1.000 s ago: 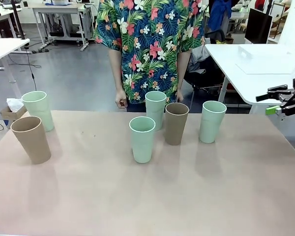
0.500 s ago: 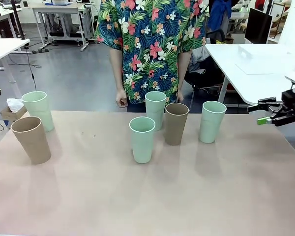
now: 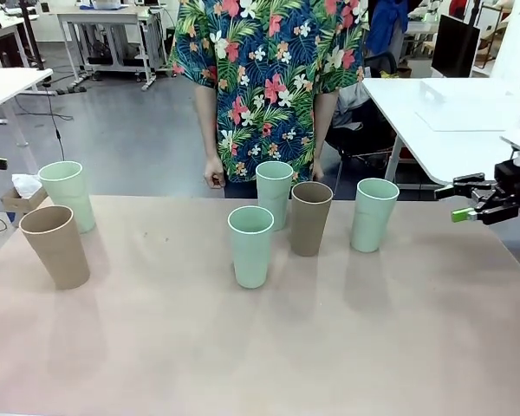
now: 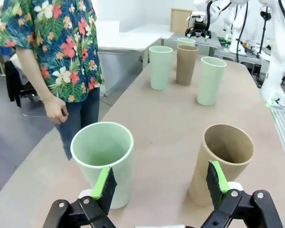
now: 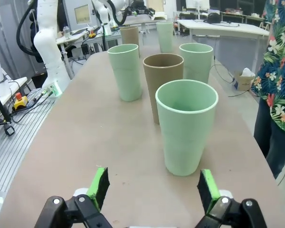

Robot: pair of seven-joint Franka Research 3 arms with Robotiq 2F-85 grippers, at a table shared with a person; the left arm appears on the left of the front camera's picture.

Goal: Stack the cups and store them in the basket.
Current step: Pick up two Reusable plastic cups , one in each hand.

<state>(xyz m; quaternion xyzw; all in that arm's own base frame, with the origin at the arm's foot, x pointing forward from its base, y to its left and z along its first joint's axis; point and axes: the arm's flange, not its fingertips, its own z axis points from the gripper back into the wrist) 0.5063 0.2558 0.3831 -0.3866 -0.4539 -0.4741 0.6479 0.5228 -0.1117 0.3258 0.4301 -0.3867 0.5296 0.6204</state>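
Several cups stand upright on the table. At the left are a mint cup (image 3: 67, 195) and a tan cup (image 3: 55, 246). Mid-table stand a near mint cup (image 3: 250, 245), a far mint cup (image 3: 274, 194) and a tan cup (image 3: 311, 217). Another mint cup (image 3: 373, 214) stands to their right. My right gripper (image 3: 461, 201) hovers open at the table's right edge, level with that cup (image 5: 186, 126), which lies just ahead of its fingers. My left gripper (image 4: 160, 184) is open, facing the left mint cup (image 4: 103, 159) and tan cup (image 4: 223, 161). The basket is out of view.
A person in a floral shirt (image 3: 264, 78) stands at the far edge, hands hanging down just behind the middle cups. The near half of the table (image 3: 269, 355) is bare. White tables stand off to the right (image 3: 451, 113) and the left.
My right gripper has moved left, closer to the rightmost mint cup. The cups and the person have stayed put.
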